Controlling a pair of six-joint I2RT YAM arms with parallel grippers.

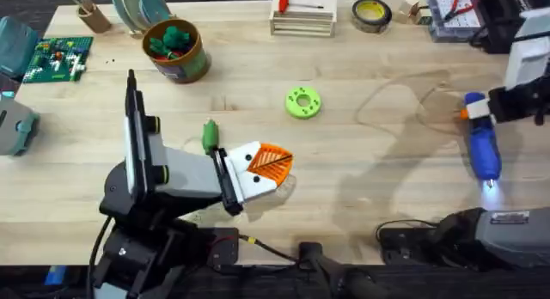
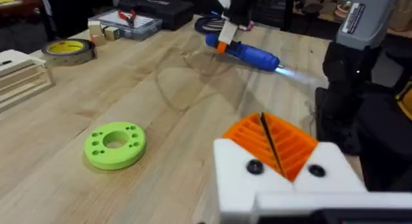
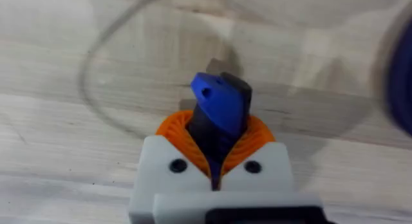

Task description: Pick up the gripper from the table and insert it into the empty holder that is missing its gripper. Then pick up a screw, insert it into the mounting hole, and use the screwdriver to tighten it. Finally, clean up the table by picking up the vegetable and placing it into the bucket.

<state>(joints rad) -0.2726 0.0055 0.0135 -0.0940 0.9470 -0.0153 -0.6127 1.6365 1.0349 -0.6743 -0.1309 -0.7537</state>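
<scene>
My right gripper (image 1: 471,110) is shut on the top end of the blue screwdriver (image 1: 484,151) at the right of the table; the tool lies low over the wood with a lit tip. In the right wrist view its orange pads (image 3: 177,130) clamp the screwdriver's blue end (image 3: 219,105). My left gripper (image 1: 268,166) hovers at the table's middle front, its orange pads (image 2: 293,143) pressed together with nothing between them. The green vegetable (image 1: 210,136) lies just behind the left arm. The brown bucket (image 1: 178,51) stands at the back left with dark green toys inside. The gripper finger is in its holder on my left arm, with its screw.
A lime-green disc (image 1: 302,102) lies mid-table, also near the left gripper (image 2: 116,145). At the back are a wooden crate (image 1: 302,15) with a red-handled tool, a yellow tape roll (image 1: 371,13) and a parts box (image 1: 451,11). A green brick plate (image 1: 58,58) sits far left.
</scene>
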